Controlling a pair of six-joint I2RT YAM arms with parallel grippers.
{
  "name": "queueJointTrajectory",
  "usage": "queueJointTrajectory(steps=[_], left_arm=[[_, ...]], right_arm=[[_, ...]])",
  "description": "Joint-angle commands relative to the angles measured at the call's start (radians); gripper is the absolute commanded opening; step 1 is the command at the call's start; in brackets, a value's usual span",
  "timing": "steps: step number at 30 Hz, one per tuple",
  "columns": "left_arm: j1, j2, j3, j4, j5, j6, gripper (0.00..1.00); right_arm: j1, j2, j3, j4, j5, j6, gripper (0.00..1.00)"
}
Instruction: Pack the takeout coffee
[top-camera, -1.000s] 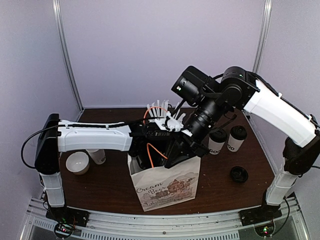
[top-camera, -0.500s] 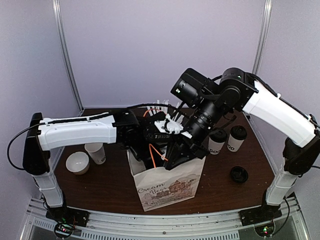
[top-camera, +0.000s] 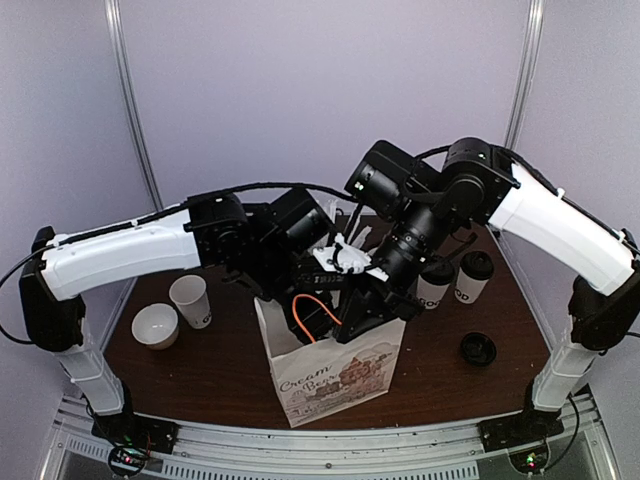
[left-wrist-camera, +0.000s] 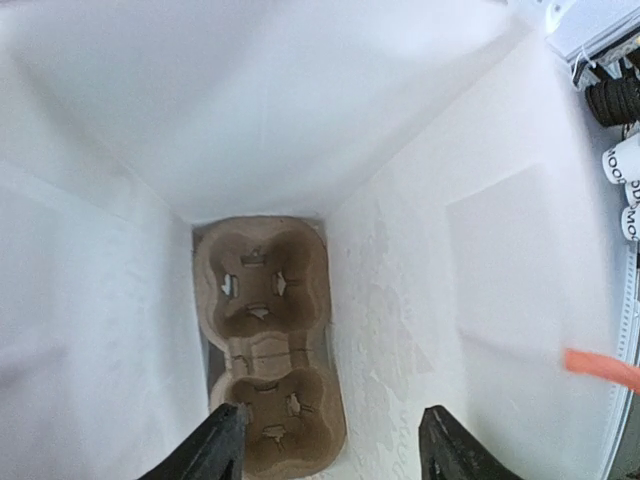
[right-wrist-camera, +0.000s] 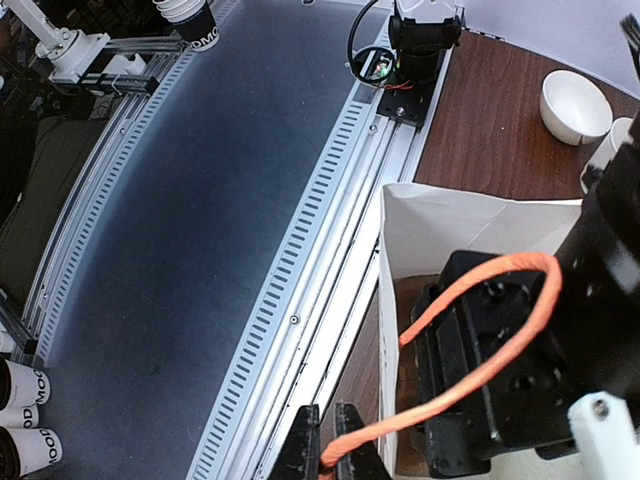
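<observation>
Two takeout coffee cups, white with black lids, stand at the right, behind the white paper bag. My left gripper reaches down into the bag. It is open and empty above a brown two-cup carrier on the bag's floor. My right gripper is shut on the bag's orange handle at the bag's rim, as the right wrist view shows.
A loose black lid lies at the right front. A lidless white cup and a white bowl stand at the left. A cup of white sticks is behind the bag.
My left arm has lifted its elbow and swung right, and its gripper has risen inside the bag. The right gripper has kept hold of the handle.
</observation>
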Motion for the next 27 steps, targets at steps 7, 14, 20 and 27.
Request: queueJointTrajectory(steps=[7, 14, 20, 27], left_arm=[[0.017, -0.255, 0.012, 0.073, -0.028, -0.013, 0.62], [0.051, -0.436, -0.077, 0.179, -0.187, 0.012, 0.58], [0.145, -0.375, -0.055, 0.164, -0.273, -0.017, 0.75], [0.207, -0.221, 0.018, 0.193, -0.177, -0.066, 0.58]], right_arm=[[-0.002, -0.031, -0.018, -0.012, 0.031, 0.008, 0.05], [-0.002, -0.038, -0.03, -0.002, 0.039, 0.009, 0.05], [-0.002, -0.044, -0.031, 0.004, 0.047, 0.013, 0.06], [-0.001, -0.051, -0.037, 0.013, 0.064, 0.014, 0.06]])
